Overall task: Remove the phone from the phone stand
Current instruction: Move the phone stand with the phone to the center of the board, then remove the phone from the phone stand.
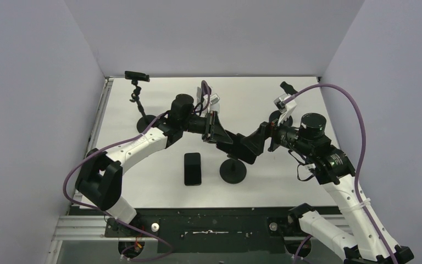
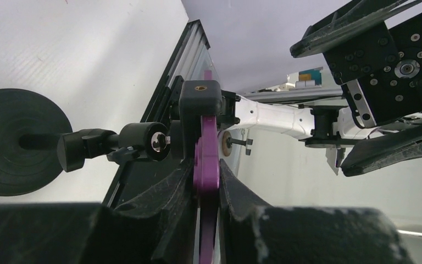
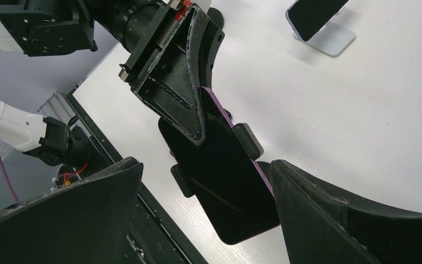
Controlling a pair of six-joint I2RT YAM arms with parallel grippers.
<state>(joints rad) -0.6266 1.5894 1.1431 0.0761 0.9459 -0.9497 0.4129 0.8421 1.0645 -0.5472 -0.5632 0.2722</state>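
Glossy black phone [image 3: 225,181], purple-edged, is held mid-table in the matte black phone stand [image 2: 200,104] and pinched edgewise by the left gripper [image 2: 207,175]; the right gripper [image 3: 206,165] is spread wide around it, empty.

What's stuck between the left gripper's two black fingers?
The purple phone, clipped in the stand's black clamp. Both fingers press its sides; the left wrist view shows it.

Access to the phone [image 3: 228,209] is restricted. The left gripper [image 2: 206,184] is clamped on its edge from 10 o'clock; the right gripper [image 3: 203,165] straddles it from 3 o'clock, jaws wide. A spare phone [image 1: 193,169] lies flat at 9 o'clock of the stand base [image 1: 233,171]. Open table surface [image 1: 286,184] at 4 o'clock. A second stand [image 1: 142,104] stands at 10 o'clock, well apart.
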